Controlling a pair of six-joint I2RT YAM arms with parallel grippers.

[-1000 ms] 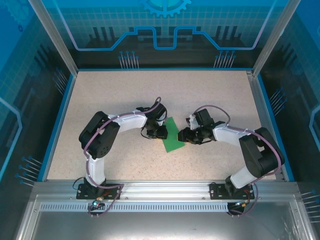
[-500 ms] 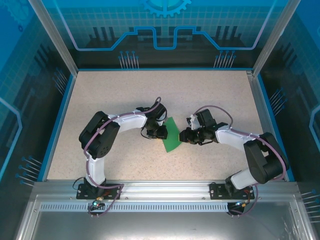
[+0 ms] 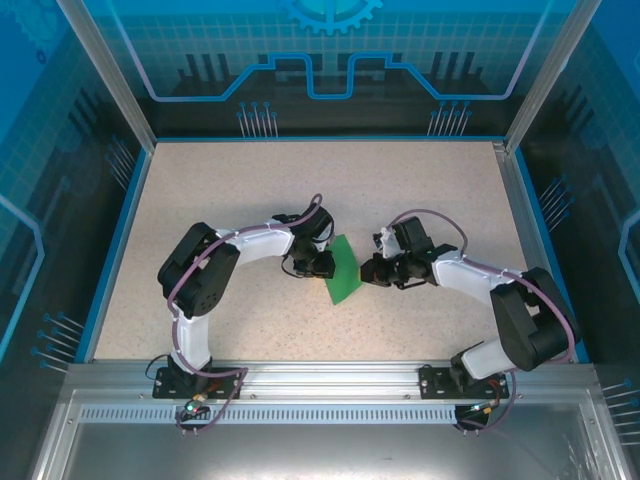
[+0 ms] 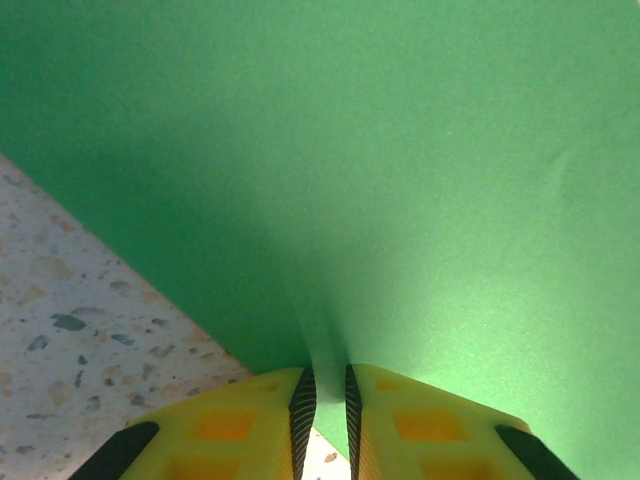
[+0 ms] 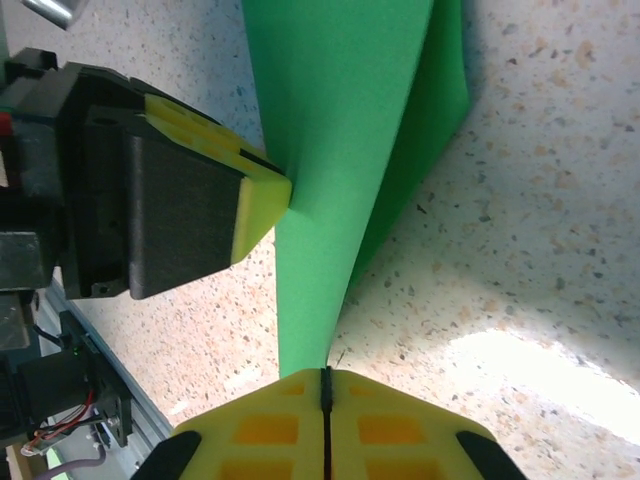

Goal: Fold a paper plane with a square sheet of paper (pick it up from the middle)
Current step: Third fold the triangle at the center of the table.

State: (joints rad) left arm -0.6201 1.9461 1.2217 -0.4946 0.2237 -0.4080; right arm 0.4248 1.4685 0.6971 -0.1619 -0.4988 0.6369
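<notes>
The left arm (image 3: 200, 272) rose from its base, bent sharply at the elbow, and extended its forearm rightward toward the centre. The left pincer (image 3: 322, 265) pointed right, low over the surface. In the left wrist view its yellow fingers (image 4: 225, 420) stood nearly together, with only a narrow gap, pressing down on the sheet of paper (image 4: 400, 180). The right arm (image 3: 520, 312) mirrored this pose, elbow outward and forearm reaching left. The right pincer (image 3: 367, 270) faced the left pincer at close range. Its jaws were pressed flush together on the sheet's near edge.
</notes>
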